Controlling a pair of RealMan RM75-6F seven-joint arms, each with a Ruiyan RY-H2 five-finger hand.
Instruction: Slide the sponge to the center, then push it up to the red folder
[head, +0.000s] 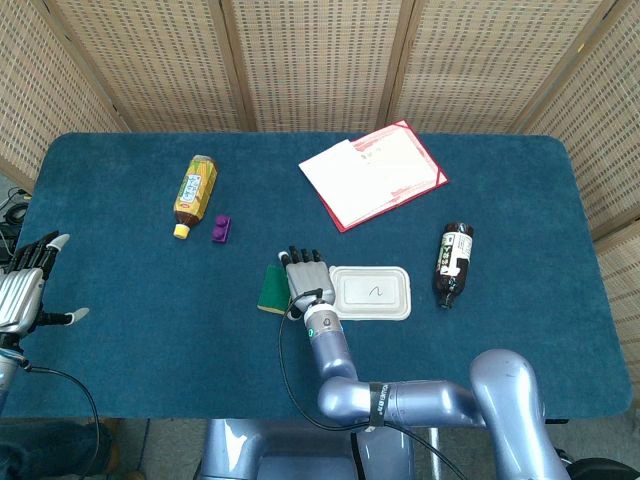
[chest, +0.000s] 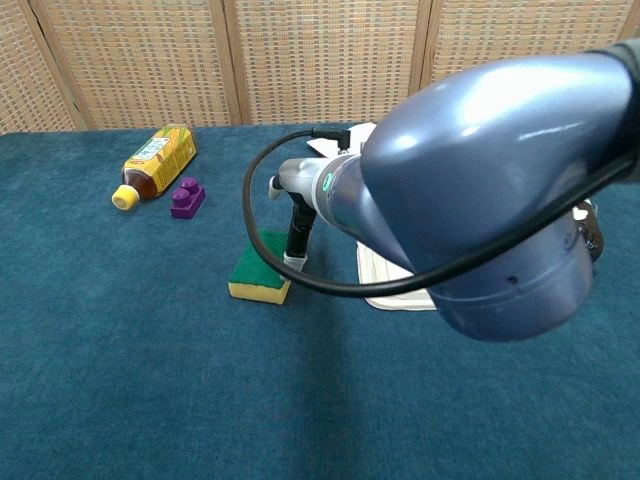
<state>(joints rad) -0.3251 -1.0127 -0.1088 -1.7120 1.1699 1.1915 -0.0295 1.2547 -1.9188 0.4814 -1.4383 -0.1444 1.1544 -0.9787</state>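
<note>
The green-topped yellow sponge (head: 271, 289) lies left of the table's middle, also seen in the chest view (chest: 258, 271). My right hand (head: 305, 280) lies flat with fingers stretched out, over the sponge's right edge and holding nothing. In the chest view a fingertip (chest: 294, 260) touches the sponge's right side, and the big grey right arm (chest: 470, 190) fills the view's right. The red folder (head: 377, 174) with white papers lies at the back, right of centre. My left hand (head: 25, 290) hangs open at the table's left edge.
A white lid (head: 372, 293) lies right beside my right hand. A dark bottle (head: 452, 263) lies further right. A yellow tea bottle (head: 194, 193) and a purple block (head: 221, 229) lie at the back left. The blue table (head: 120, 340) runs to wicker screens behind.
</note>
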